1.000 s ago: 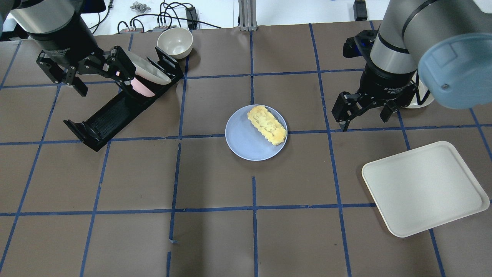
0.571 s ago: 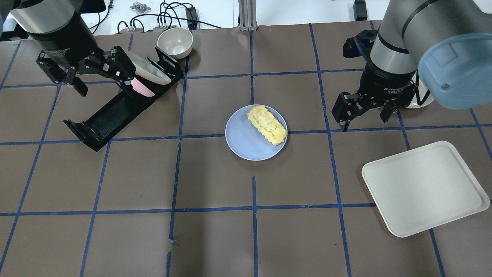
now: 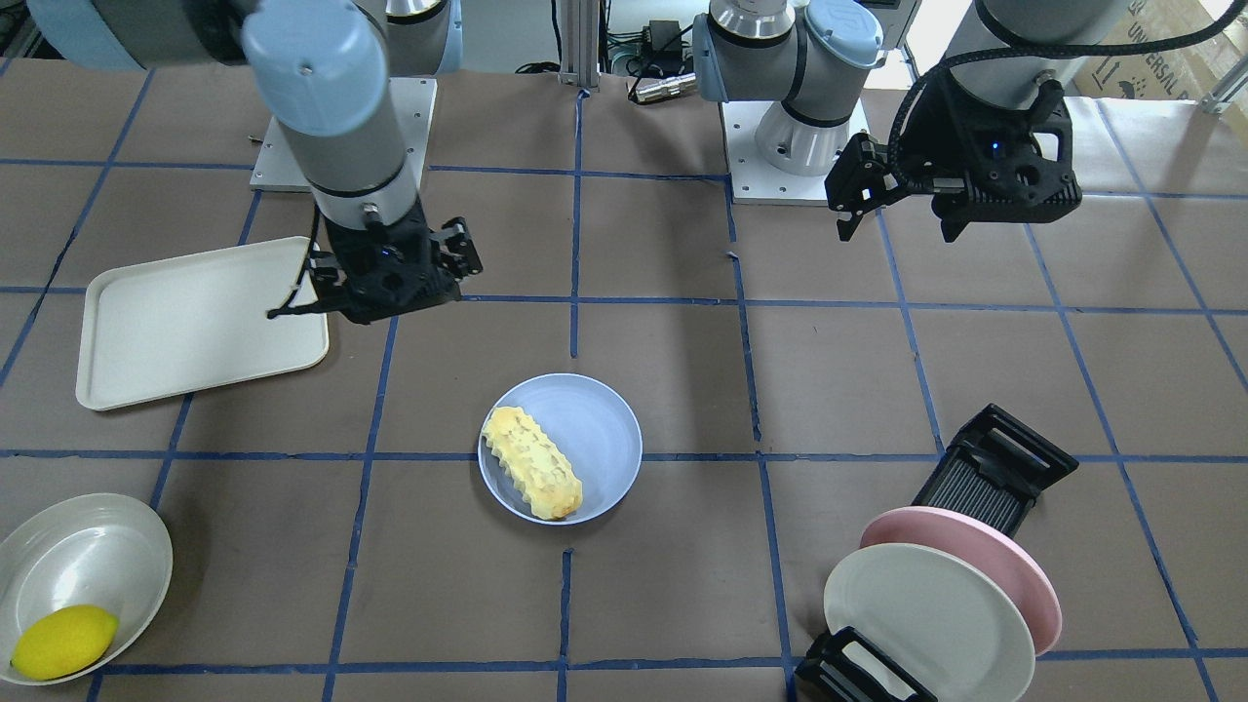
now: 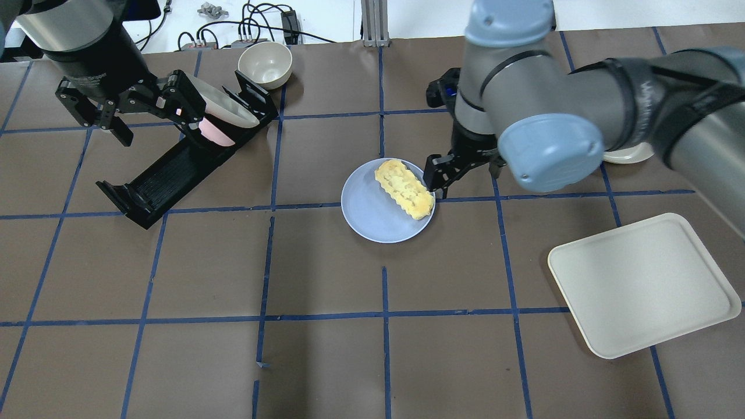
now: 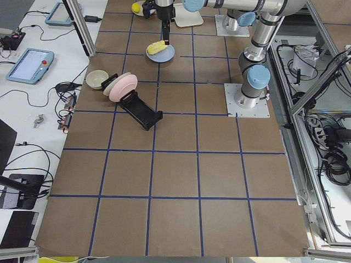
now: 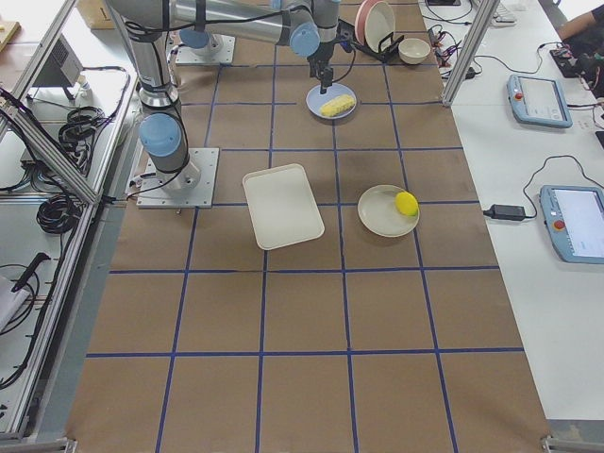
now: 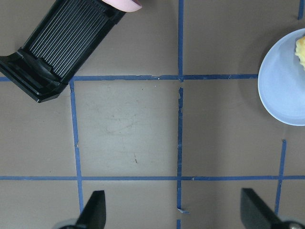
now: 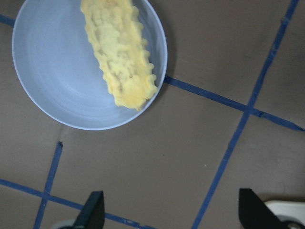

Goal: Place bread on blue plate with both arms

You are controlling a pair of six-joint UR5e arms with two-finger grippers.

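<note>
1. The right arm (image 4: 524, 75) is hanging nearest, its jaws gaping wide and gripping nothing, just beside the blue plate (image 4: 369, 218).
2. The bread (image 4: 404, 189) is lying on that plate, leftward of those jaws, its long axis running diagonally.
3. The left arm (image 4: 87, 46) is hovering well apart over bare table beside the rack (image 4: 174, 169), jaws spread and empty.

Left arm (image 3: 751, 44) and right arm (image 3: 341, 146): grey-silver tubes, light-blue round joint caps (image 3: 292, 39), small screw (image 3: 308, 69) on the right arm's cap. Black wrist housings (image 3: 1014, 175); black cable (image 3: 921, 93) looped at left wrist. Pale lettering on right arm's dark sleeve (image 4: 646, 87).
</note>
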